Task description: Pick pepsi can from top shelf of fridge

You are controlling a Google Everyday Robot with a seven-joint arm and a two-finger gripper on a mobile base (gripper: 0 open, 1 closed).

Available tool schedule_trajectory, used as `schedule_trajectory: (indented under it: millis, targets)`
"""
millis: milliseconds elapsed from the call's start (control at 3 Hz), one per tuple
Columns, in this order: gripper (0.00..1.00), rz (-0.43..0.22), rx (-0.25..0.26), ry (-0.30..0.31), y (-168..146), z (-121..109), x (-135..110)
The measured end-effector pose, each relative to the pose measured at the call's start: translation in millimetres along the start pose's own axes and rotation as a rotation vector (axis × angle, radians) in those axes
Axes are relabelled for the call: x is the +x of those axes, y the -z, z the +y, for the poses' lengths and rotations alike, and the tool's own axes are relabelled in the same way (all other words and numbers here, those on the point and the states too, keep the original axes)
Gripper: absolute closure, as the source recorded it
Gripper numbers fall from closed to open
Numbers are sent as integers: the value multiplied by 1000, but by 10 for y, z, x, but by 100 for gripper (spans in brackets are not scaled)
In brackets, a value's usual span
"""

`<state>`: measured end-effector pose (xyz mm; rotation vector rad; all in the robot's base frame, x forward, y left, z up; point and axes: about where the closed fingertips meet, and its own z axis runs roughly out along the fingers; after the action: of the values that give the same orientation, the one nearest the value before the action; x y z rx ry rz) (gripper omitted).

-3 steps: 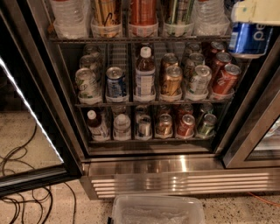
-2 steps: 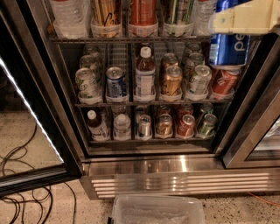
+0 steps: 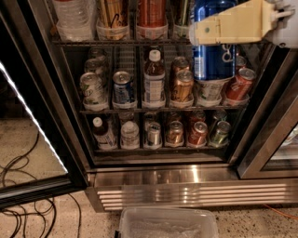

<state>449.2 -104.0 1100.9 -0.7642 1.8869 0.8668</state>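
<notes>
Camera view: gripper clamped on pepsi can, can off the top shelf

Gripper (image 3: 207, 28) is at the right end of the top shelf (image 3: 116, 42), in front of it and nearer the camera. One cream finger (image 3: 233, 22) lies flat across the face of the pepsi can (image 3: 214, 60), touching it high on the body. The opposing finger is hidden behind the can. Jaws are closed to can width, with nothing else in the grip. Pale wrist housing (image 3: 285, 28) runs off to the right of the finger.

Can is upright, glossy deep blue, with white print showing below the finger. Its top is cut off by the frame edge. It hangs in front of the top shelf's rail, body reaching below rail level, not resting on the wire. Its lower end overlaps a clear holder (image 3: 212, 90) on the rack under the top shelf; cannot tell if they touch.

On the top shelf, left of the can:
- green-striped can (image 3: 179, 14)
- orange-red can (image 3: 151, 14)
- gold can (image 3: 111, 14)
- water bottle (image 3: 74, 18), far left

Two more racks of mixed cans and bottles sit under the top shelf. The fridge (image 3: 186, 176) door is open. Slatted grille (image 3: 186, 194) is well below the top shelf, and a clear plastic bin (image 3: 167, 225) sits on the floor in front of it.
</notes>
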Motion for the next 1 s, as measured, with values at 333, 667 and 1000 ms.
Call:
schedule_trajectory:
  millis: [333, 667, 1000]
  targets:
    - [100, 2, -1, 2, -2, 6, 2]
    - [100, 47, -36, 20, -115, 136, 84]
    - [100, 142, -155, 19, -388, 481, 320]
